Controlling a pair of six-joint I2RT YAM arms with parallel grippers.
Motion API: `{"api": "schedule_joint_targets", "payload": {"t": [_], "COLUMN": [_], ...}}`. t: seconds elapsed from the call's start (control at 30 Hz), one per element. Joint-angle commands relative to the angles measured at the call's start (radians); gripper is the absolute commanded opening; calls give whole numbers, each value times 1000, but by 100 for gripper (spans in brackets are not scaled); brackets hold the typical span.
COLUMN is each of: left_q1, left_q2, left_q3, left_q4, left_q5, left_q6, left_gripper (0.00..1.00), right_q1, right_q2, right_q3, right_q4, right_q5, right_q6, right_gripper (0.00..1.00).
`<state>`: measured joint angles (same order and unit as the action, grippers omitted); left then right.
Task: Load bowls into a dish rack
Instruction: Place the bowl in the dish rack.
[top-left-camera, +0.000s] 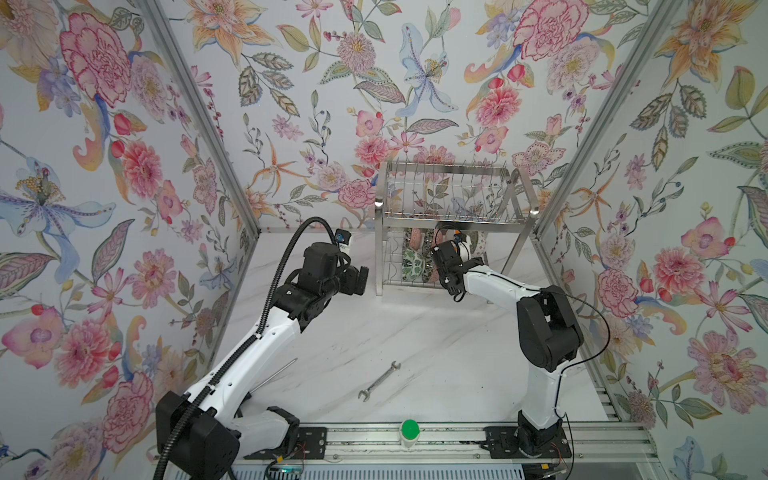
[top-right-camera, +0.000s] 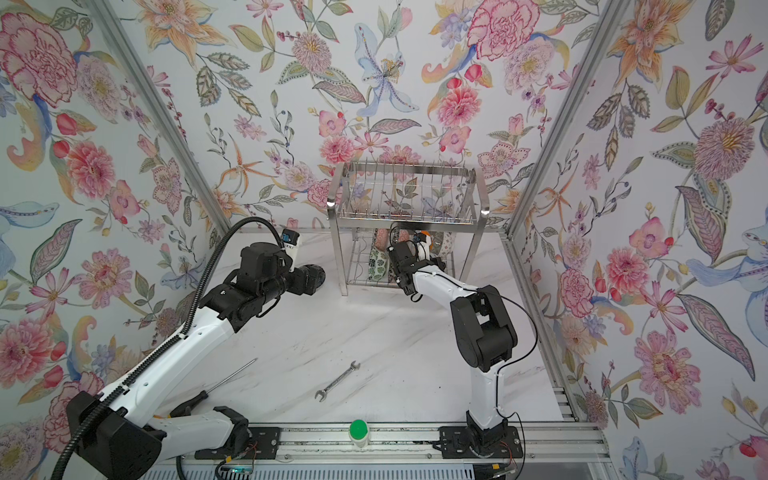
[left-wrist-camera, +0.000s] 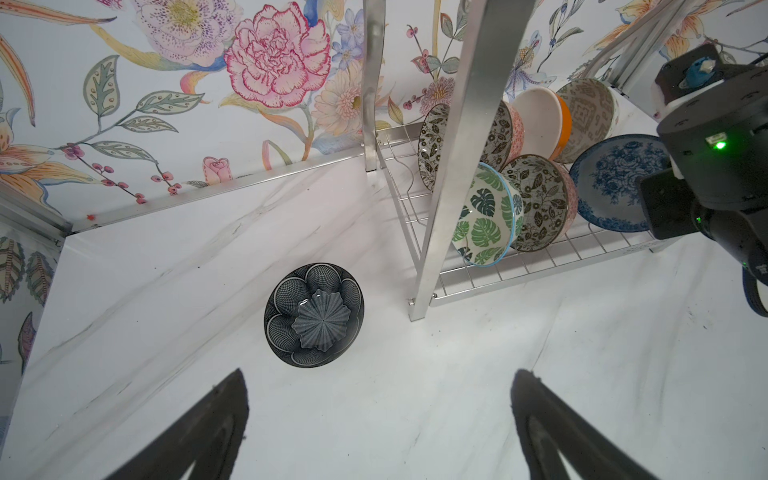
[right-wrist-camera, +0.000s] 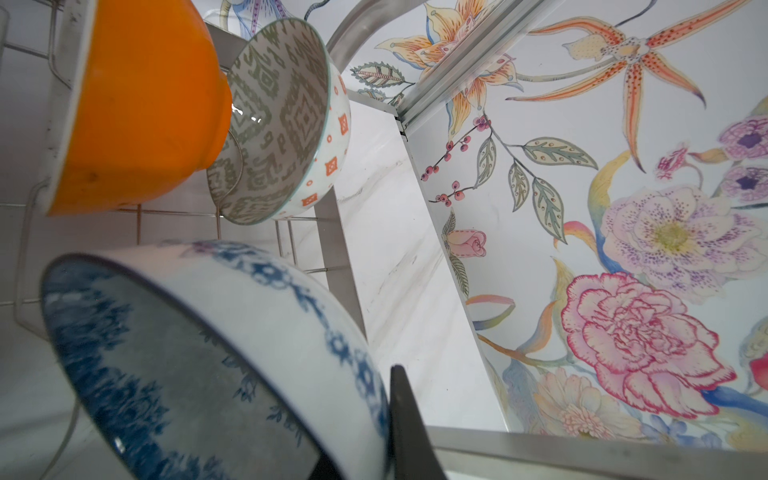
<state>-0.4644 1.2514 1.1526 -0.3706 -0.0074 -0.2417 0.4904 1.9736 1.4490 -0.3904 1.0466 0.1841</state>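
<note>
- Left wrist view: a black bowl (left-wrist-camera: 314, 315) with fine white line patterns sits upright on the marble table (left-wrist-camera: 540, 353), near the dish rack (left-wrist-camera: 469, 124) front post but apart from it; bare tabletop surrounds it
- Other bowls lean on edge in the rack's lower tier, a green-leaf bowl (left-wrist-camera: 484, 216) foremost
- Left gripper (left-wrist-camera: 381, 374) hovers with jaws wide apart
- Right gripper (right-wrist-camera: 388, 415) is pinched on the rim of the tilted blue-and-white bowl (right-wrist-camera: 249, 332); an orange bowl (right-wrist-camera: 137, 104) is close behind

Dish rack (left-wrist-camera: 469, 124), bowls (left-wrist-camera: 486, 216) tilted on lower tier, blue-and-white bowl (left-wrist-camera: 615, 178) endmost, black bowl (left-wrist-camera: 314, 314) upright outside
</note>
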Motion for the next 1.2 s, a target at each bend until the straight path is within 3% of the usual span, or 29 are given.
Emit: {"api": "schedule_joint_targets", "payload": {"t": [0.0,1.17], "left_q1": [10,20], "left_q2": [5,19], "left_q3": [27,31], "left_q4": [-31,-47], "left_q5": [-3,-2], "left_q6": [21,25], "left_gripper": [99,99], "right_q1": [-9,-9], "right_q2": [24,157], "right_q3": [46,120], "right_q4": [30,20], "right_q5": [36,53], "right_q6": [23,34], "right_gripper": [0,0]}}
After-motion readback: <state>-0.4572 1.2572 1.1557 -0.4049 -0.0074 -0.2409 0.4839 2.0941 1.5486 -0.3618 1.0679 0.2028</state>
